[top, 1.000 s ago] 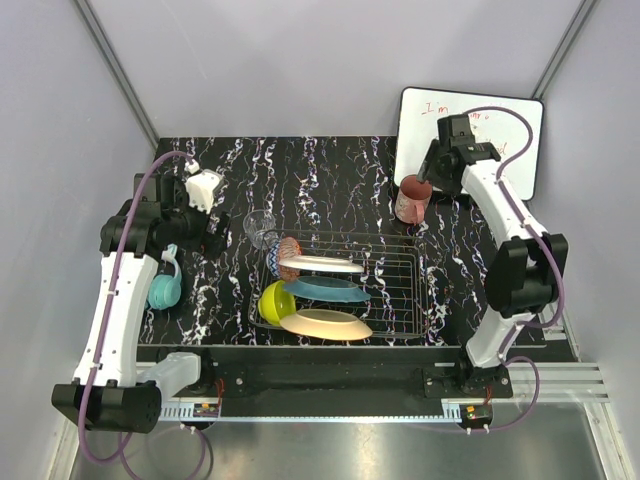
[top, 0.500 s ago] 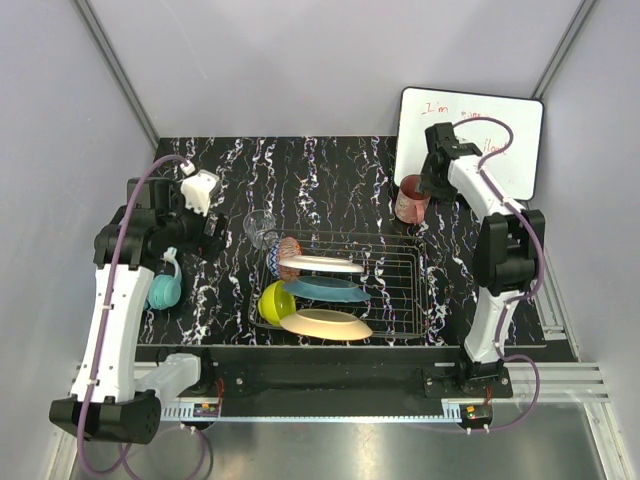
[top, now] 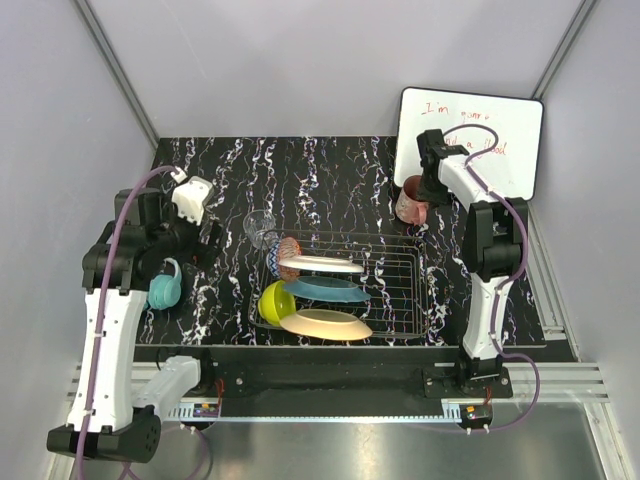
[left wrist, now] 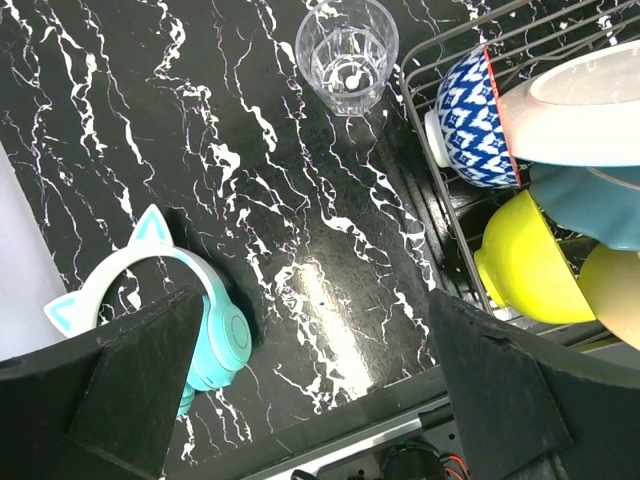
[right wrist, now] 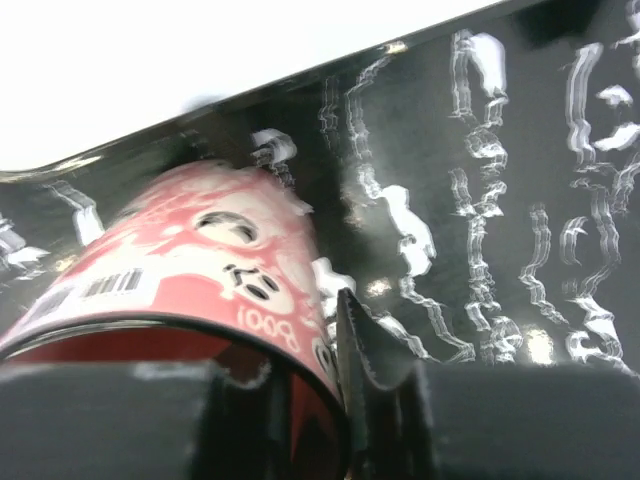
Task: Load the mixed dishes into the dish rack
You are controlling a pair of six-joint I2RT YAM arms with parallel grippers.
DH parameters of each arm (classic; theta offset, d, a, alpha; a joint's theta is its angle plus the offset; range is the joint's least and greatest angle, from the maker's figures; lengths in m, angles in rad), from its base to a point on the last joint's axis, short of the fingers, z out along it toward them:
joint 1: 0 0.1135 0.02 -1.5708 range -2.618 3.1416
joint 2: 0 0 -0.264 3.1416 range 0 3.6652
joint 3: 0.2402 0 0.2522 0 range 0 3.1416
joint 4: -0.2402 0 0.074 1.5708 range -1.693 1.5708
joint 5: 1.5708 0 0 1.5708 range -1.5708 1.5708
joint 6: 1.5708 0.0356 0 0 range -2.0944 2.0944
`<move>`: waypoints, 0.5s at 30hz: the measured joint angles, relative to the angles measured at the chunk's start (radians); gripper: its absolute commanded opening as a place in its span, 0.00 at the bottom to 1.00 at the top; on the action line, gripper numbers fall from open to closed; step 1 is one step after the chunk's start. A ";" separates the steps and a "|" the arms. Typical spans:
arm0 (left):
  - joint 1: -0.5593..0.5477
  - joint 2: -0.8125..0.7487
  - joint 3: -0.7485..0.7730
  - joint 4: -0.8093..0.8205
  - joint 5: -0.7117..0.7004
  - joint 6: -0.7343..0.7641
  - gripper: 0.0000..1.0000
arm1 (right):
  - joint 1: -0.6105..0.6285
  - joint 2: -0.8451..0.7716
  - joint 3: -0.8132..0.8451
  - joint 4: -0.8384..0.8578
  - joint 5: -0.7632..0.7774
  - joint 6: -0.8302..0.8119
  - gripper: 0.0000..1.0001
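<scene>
Right wrist: right gripper (right wrist: pixel 260 390) had just clamped cup (right wrist: pixel 180 270) rim, cup still upright, ready for rack (top: pixel 400 285); left gripper (left wrist: pixel 315 340) hung open, empty.

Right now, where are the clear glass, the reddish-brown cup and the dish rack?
clear glass (left wrist: pixel 347 60): left wrist view, its base.
reddish-brown cup (top: pixel 408 205): top external view, its side wall.
dish rack (top: pixel 398 290): top external view, bare wires at its right end.
</scene>
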 measured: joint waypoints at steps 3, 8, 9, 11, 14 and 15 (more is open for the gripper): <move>0.000 -0.008 0.001 -0.003 -0.011 -0.014 0.99 | 0.005 -0.003 0.011 -0.008 -0.033 0.002 0.00; 0.001 0.025 0.074 -0.073 0.025 -0.021 0.99 | 0.006 -0.013 -0.001 -0.002 -0.044 -0.002 0.00; 0.001 0.040 0.113 -0.096 0.036 -0.024 0.99 | 0.006 -0.023 -0.011 0.000 -0.048 -0.003 0.00; 0.001 0.082 0.212 -0.127 0.059 -0.028 0.99 | 0.005 -0.064 -0.046 -0.001 -0.067 -0.003 0.00; 0.001 0.126 0.345 -0.137 0.093 -0.038 0.99 | 0.005 -0.158 -0.080 -0.012 -0.109 -0.006 0.00; 0.001 0.136 0.380 -0.137 0.104 -0.043 0.99 | 0.005 -0.200 -0.087 -0.008 -0.133 -0.006 0.00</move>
